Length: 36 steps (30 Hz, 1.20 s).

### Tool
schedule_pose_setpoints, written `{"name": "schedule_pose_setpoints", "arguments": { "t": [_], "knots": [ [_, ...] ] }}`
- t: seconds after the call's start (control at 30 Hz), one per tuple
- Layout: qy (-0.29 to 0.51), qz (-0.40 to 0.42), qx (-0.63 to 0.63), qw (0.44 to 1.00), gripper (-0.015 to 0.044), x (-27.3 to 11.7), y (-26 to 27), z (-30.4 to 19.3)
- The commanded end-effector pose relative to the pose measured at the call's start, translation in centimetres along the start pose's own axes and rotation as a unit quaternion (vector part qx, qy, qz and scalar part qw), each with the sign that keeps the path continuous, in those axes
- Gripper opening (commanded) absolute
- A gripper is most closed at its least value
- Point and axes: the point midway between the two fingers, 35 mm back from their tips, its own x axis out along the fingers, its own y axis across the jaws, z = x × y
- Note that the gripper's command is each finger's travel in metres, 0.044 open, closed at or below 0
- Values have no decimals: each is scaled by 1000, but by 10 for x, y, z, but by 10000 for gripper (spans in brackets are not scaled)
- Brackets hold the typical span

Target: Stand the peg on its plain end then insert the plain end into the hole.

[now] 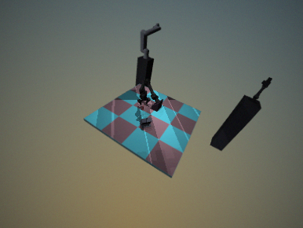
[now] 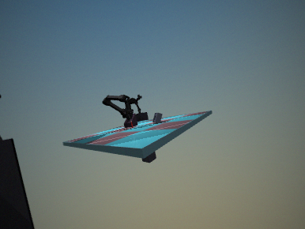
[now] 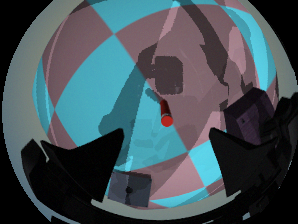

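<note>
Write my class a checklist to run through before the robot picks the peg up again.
1. Peg upright on the table: ok.
2. Plain end down: cannot tell, the band is too small to read.
3. Gripper open and holding nothing: ok.
4. Peg lined up sideways between the fingertips in the wrist view: ok.
5. Sloped panel hole free of the peg: ok.

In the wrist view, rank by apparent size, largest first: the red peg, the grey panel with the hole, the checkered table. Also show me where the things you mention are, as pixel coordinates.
1. Checkered table (image 1: pixel 129 143) (image 2: pixel 118 148) (image 3: pixel 95 95)
2. Grey panel with the hole (image 1: pixel 146 122) (image 2: pixel 157 118) (image 3: pixel 141 186)
3. Red peg (image 2: pixel 132 124) (image 3: pixel 166 114)

The panel is partly covered by a black finger, yet what shows still outsizes the peg.
</note>
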Motion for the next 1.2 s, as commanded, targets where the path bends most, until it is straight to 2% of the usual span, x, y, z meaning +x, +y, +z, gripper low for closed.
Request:
{"name": "schedule_pose_setpoints", "arguments": {
  "t": [0.0,0.53,1.17],
  "knots": [
    [-1,1,58,998,440,1,0,0],
    [-1,1,253,967,440,4,0,0],
    [1,0,255,967,440,22,1,-1]
  ]
}}
